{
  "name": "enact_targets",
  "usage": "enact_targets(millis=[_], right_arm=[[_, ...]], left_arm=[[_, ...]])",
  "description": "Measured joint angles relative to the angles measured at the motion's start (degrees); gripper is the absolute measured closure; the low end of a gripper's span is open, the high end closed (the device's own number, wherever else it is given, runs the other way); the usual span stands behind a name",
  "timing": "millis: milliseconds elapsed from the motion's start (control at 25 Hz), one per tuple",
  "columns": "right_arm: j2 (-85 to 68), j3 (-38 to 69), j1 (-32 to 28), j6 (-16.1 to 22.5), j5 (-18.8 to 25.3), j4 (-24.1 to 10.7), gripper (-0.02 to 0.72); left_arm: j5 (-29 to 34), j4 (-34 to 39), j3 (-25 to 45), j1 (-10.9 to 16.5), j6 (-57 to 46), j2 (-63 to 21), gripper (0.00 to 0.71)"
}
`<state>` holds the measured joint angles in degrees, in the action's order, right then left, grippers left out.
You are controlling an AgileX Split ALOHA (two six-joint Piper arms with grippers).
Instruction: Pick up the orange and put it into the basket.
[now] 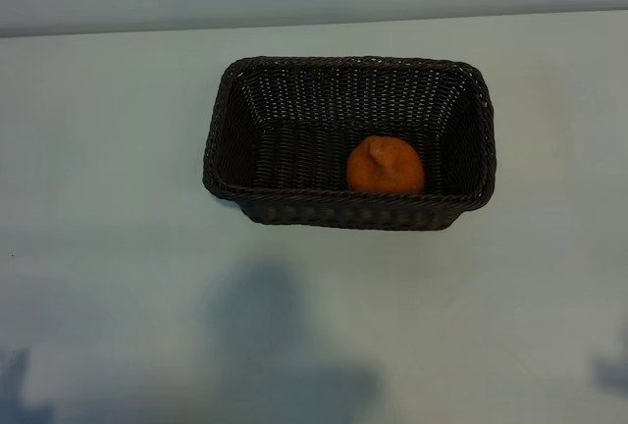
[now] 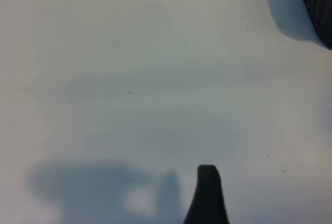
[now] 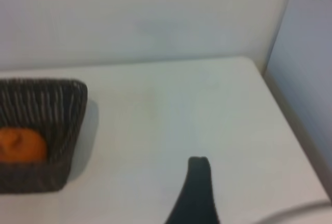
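Soft, even, slightly cool light fills the scene. On the table (image 1: 108,198), a broad diffuse shadow (image 1: 275,336) lies near the exterior camera, below the basket (image 1: 348,213). The basket casts a soft-edged shadow in both wrist views. The right wrist view is blurred, and the nearby finger (image 3: 194,193) is out of focus.

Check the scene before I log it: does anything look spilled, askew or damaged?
Nothing stands out. The orange sits inside the basket, near its front right corner, and the basket stands level and intact on the table.
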<state>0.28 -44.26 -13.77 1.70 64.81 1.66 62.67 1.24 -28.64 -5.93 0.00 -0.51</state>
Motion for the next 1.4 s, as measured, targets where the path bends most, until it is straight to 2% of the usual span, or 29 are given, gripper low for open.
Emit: enact_targets(millis=[400, 560, 800, 1400], right_arm=[[-0.8, 7.7, 0.0, 0.1, 0.2, -0.6, 0.107], [-0.8, 10.6, 0.0, -1.7, -0.9, -0.5, 0.107], [-0.8, 15.0, 0.0, -4.6, -2.6, 1.8, 0.107], [-0.8, 16.3, 0.0, -5.7, -3.5, 3.7, 0.130]], left_arm=[[0.0, 0.0, 0.0, 0.0, 0.0, 0.0, 0.129], [0.0, 0.0, 0.0, 0.0, 0.0, 0.0, 0.129], [0.0, 0.0, 0.0, 0.0, 0.0, 0.0, 0.129], [0.0, 0.0, 0.0, 0.0, 0.0, 0.0, 0.129]])
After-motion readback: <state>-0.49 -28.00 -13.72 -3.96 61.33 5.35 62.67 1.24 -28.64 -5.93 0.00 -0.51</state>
